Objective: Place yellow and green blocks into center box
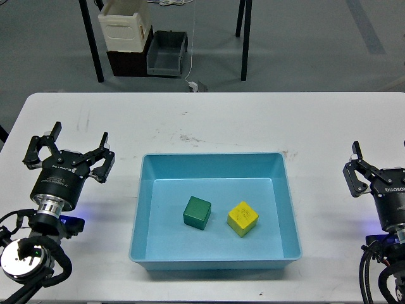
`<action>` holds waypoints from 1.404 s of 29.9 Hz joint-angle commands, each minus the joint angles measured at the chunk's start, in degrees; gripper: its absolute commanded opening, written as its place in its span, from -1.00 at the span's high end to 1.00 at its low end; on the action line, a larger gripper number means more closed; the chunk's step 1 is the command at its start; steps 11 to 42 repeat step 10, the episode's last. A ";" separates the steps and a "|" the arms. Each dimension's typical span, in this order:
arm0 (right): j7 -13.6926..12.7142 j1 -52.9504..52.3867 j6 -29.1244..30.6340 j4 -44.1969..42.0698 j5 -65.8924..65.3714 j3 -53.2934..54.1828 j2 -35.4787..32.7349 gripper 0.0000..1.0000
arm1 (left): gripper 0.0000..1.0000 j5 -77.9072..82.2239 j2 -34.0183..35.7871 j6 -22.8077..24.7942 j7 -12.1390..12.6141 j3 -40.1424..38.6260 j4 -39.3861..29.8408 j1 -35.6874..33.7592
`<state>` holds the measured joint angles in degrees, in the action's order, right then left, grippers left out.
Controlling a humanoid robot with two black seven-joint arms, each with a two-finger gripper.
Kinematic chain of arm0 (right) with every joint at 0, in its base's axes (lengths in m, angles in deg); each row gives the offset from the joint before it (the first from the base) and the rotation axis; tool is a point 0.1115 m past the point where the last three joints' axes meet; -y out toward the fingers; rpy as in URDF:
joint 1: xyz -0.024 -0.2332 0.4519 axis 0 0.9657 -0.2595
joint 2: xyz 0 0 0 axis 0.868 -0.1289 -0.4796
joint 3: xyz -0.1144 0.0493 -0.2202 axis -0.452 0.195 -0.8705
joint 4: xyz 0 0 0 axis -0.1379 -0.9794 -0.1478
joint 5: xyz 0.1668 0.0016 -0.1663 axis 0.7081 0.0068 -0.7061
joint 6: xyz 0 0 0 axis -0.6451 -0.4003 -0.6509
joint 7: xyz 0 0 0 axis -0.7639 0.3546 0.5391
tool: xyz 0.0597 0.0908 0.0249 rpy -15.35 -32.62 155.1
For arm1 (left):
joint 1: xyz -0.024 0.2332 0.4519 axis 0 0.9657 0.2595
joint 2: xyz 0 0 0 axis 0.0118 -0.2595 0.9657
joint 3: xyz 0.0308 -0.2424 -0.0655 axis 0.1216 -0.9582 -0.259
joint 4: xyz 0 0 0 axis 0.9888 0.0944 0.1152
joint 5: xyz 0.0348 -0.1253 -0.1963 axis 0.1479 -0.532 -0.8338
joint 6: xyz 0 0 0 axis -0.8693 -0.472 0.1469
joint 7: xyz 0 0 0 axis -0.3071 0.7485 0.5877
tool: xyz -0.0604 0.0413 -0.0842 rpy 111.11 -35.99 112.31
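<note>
A green block (pixel 197 211) and a yellow block (pixel 242 218) lie side by side on the floor of the light blue box (pixel 215 265) at the table's middle front. My left gripper (pixel 68 150) points level toward the back at the left of the box, fingers spread, open and empty. My right gripper (pixel 380 170) points about level toward the back at the far right edge, partly cut off by the frame, fingers apart and empty. Neither gripper touches the box or the blocks.
The white table (pixel 215 120) runs the full width of the view. Behind its far edge, on the floor, stand a white and black crate stack (pixel 126 38), a grey bin (pixel 168 52) and black table legs (pixel 244 38).
</note>
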<state>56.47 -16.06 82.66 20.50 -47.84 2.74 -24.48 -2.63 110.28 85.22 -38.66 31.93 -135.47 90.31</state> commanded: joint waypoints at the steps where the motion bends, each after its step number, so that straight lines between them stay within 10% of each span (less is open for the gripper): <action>1: 0.03 0.35 0.14 0.14 0.91 0.56 0.01 -0.99 | -1.00 -1.44 -1.42 2.76 0.02 -0.58 -0.10 1.04; 42: 0.20 1.23 7.70 -0.21 0.56 -0.32 0.01 -0.99 | -1.00 -1.44 -1.43 2.42 0.02 -2.16 0.08 1.04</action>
